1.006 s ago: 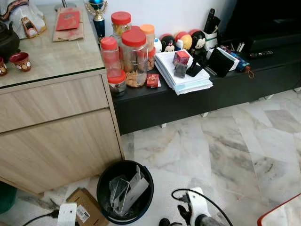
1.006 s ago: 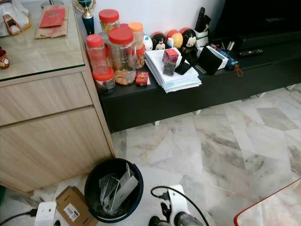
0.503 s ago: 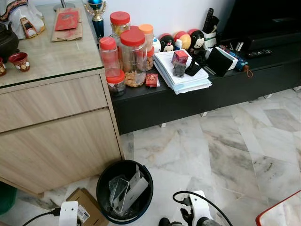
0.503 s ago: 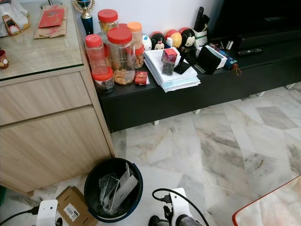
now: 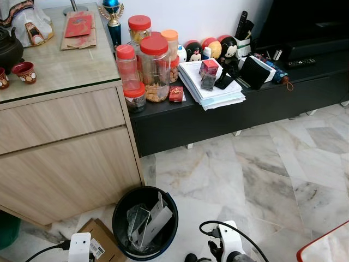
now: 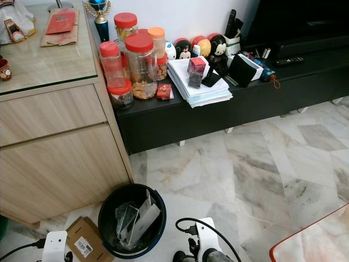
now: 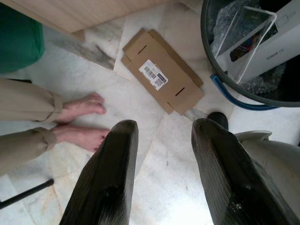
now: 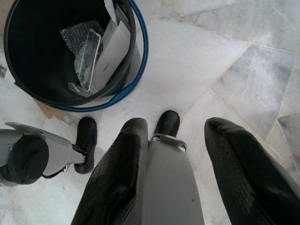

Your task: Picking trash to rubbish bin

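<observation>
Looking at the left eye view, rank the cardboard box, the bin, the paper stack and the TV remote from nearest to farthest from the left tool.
From the left tool, low at the robot's left:
1. Cardboard box, on the floor right beside it.
2. Bin, just right of the box.
3. Paper stack, up on the black console.
4. TV remote, far right on the console.

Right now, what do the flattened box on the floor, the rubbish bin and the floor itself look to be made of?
Flattened box: brown corrugated cardboard, matte, with cut slots and a white barcode label. Rubbish bin: apparently black plastic, smooth with a slight sheen; a blue band shows along its top edge. Floor: polished marble or marble-look tile, grey veining, visible joints, glossy. Both grippers, left gripper and right gripper, hang open above it.
</observation>
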Robot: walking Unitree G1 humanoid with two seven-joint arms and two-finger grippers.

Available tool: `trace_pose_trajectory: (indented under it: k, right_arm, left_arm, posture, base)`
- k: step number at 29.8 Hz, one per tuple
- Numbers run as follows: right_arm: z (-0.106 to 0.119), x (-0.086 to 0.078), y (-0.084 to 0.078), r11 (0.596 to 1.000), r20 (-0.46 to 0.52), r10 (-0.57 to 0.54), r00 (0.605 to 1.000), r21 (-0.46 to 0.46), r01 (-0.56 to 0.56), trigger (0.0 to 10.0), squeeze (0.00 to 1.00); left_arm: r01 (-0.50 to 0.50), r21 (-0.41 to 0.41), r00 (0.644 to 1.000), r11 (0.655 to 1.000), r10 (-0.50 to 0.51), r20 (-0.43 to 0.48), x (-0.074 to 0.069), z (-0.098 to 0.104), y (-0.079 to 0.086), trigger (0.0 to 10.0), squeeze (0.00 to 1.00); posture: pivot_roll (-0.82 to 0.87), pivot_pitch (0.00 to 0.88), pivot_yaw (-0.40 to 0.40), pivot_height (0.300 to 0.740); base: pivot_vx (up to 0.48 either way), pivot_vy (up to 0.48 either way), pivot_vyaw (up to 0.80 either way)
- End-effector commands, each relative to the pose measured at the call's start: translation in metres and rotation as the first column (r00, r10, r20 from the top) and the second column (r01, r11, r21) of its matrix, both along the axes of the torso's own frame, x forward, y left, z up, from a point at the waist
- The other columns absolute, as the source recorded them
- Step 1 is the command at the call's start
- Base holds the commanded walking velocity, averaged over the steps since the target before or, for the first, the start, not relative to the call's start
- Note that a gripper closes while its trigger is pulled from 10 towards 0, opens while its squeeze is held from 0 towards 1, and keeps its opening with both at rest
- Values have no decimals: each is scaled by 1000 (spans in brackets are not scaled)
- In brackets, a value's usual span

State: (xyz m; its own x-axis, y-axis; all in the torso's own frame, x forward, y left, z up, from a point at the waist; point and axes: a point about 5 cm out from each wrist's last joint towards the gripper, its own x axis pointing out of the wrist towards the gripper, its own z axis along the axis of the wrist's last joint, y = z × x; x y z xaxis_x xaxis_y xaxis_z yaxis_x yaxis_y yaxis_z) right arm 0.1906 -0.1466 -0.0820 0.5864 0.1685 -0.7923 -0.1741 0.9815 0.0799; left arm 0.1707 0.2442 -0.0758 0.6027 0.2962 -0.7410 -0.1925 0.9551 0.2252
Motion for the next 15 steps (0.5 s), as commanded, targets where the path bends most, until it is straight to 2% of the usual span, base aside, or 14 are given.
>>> trace_pose_trajectory:
  k: [1,15]
  right_arm:
    - [-2,-5,-1,1000,-15,-12,1000,1,12,10000,0]
    - [-2,-3,1,1000,-14,-8,1000,2,8,10000,0]
  left_arm:
    - [-2,-12,999,1000,2,-36,-9,-5,0,10000,0]
    - [-13,-23,1000,1000,12,-19,-5,-3,-1,10000,0]
  posture:
    - [110,116,-29,740]
    - [113,134,-33,740]
  base:
    - [0,0,0]
    - [-242,0,0]
